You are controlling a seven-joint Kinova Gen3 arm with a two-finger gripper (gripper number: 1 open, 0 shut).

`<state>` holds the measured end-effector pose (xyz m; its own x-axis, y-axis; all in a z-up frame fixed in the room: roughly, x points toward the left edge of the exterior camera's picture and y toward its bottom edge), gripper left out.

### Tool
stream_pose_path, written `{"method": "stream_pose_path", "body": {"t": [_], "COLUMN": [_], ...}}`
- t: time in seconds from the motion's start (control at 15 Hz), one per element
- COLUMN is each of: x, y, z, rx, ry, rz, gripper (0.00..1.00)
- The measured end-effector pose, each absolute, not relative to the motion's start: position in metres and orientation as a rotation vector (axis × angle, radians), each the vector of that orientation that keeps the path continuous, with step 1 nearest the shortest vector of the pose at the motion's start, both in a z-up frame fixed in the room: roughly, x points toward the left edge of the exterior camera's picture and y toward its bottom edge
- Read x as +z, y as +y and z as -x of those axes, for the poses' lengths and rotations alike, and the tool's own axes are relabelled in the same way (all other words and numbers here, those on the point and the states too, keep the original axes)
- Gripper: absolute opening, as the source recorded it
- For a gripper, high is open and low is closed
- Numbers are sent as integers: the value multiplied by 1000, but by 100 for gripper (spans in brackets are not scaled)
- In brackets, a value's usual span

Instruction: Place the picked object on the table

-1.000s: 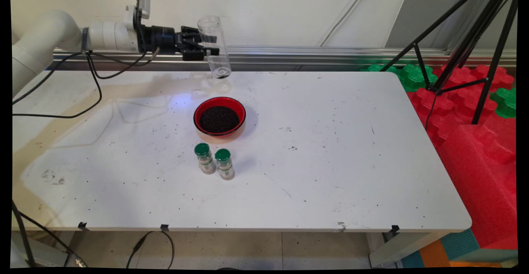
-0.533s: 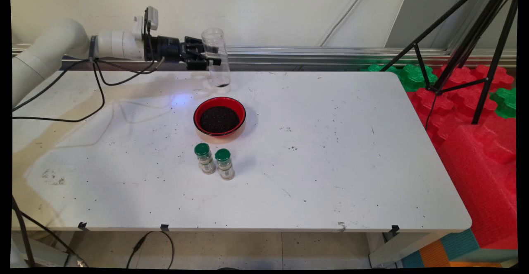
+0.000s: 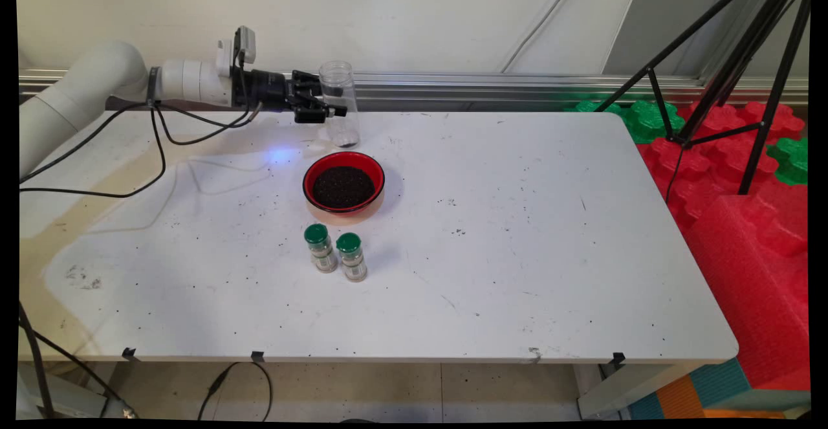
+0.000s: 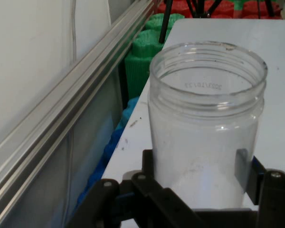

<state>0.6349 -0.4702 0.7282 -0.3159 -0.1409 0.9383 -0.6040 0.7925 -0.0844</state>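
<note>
My gripper (image 3: pixel 328 104) reaches in level from the left and is shut on a clear plastic jar (image 3: pixel 339 102). The jar stands upright with its mouth open, its base at or just above the table (image 3: pixel 517 254) near the far edge; a few dark grains lie in its bottom. In the hand view the jar (image 4: pixel 206 123) fills the middle, held between the gripper's (image 4: pixel 199 183) black fingers (image 4: pixel 244 173). Just in front of the jar sits a red bowl (image 3: pixel 344 182) full of dark grains. Two small green-capped spice bottles (image 3: pixel 336 252) stand side by side nearer the front.
Dark grains are scattered over the tabletop. An aluminium rail (image 3: pixel 517 86) runs along the wall behind the table. Black tripod legs (image 3: pixel 744 60) and red and green foam blocks (image 3: pixel 744 176) stand to the right. Black cables (image 3: pixel 155 138) hang from the arm over the table's left part.
The gripper has come down towards the table with the jar, which has gone from slightly tilted to upright, and has shifted a little to the right. The bowl and the bottles have not moved.
</note>
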Motion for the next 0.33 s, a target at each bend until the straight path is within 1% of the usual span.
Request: {"method": "stream_pose_path", "body": {"t": [0.13,0.2,0.33], "x": [724,722,719], "y": [-470,-470,-470], "z": [-635,-636,-636], "rx": [517,517,518], "ry": [-1870,-1873,-1878], "rz": [-566,-565,-562], "gripper": [0,100,100]}}
